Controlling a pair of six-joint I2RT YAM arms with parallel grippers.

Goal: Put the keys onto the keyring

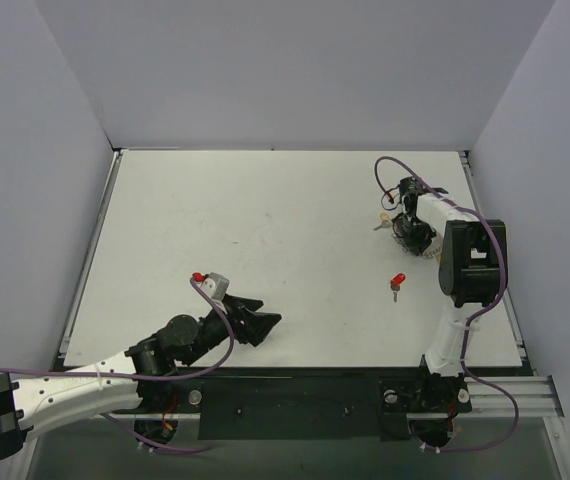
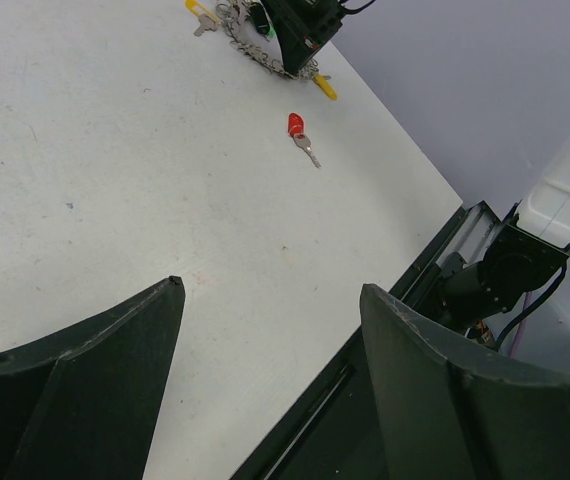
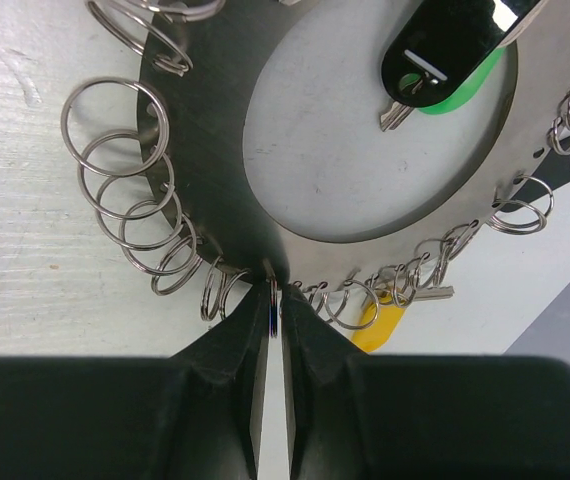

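The right gripper (image 3: pixel 273 295) clamps its jaws on the keyring (image 3: pixel 160 240) at its rim — the left gripper (image 2: pixel 270 290), well apart from that ring, stands agape.

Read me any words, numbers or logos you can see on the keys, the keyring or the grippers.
No text can be read anywhere.
The red key, green key, yellow key and keyring show no print or stamp.
The right gripper and left gripper are plain black, with no label.

White-shelled arms (image 1: pixel 65 390) with black joints (image 1: pixel 177 335), purple cables (image 1: pixel 390 165), and black wedge-shaped tool fingers (image 2: pixel 435 380).
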